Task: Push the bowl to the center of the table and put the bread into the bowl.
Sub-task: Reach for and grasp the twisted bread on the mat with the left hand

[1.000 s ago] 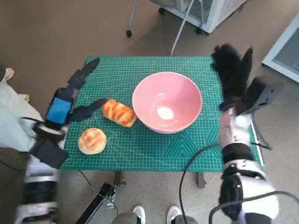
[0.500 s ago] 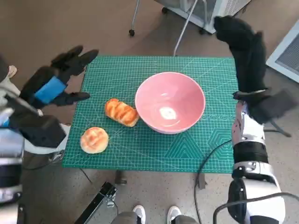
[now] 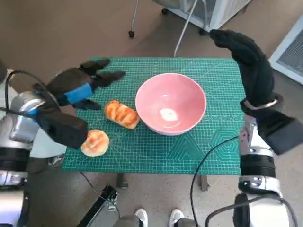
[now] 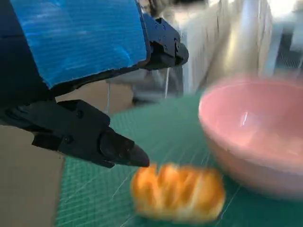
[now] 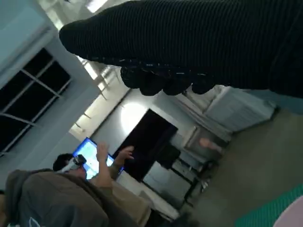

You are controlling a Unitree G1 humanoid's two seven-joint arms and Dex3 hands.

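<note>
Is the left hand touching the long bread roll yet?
Apart. The left wrist view shows green mat between the left hand fingers and the roll.

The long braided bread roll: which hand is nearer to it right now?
Left. The left hand hovers open just beside the long roll, holding nothing. The right hand is raised to the right of the pink bowl.
</note>
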